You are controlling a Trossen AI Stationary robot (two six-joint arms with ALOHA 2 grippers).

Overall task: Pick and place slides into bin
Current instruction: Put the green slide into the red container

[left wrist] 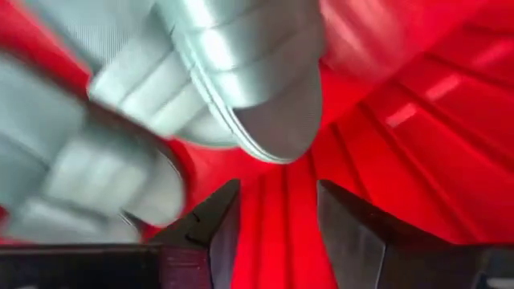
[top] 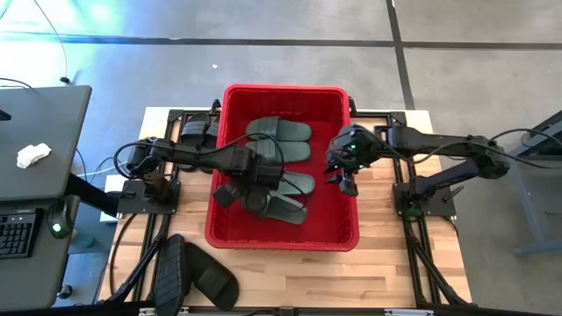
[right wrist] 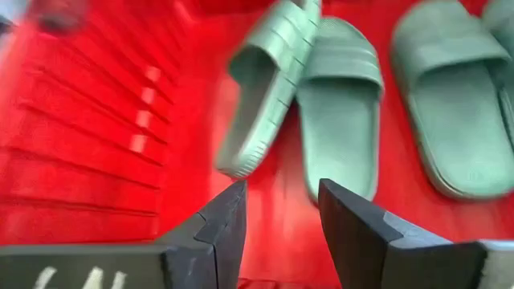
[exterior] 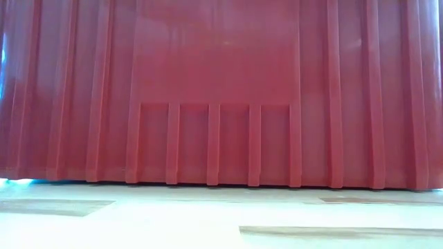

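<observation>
I see both grippers, left and right, gaping empty inside the bin beside green slides.

No readable text, label, brand, number or sign shows on anything in these views.

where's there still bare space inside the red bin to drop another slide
Bare red floor shows along the bin's right wall beneath the open right gripper, and in the near-left corner beside the open left gripper. The middle is crowded with four green slides.
</observation>
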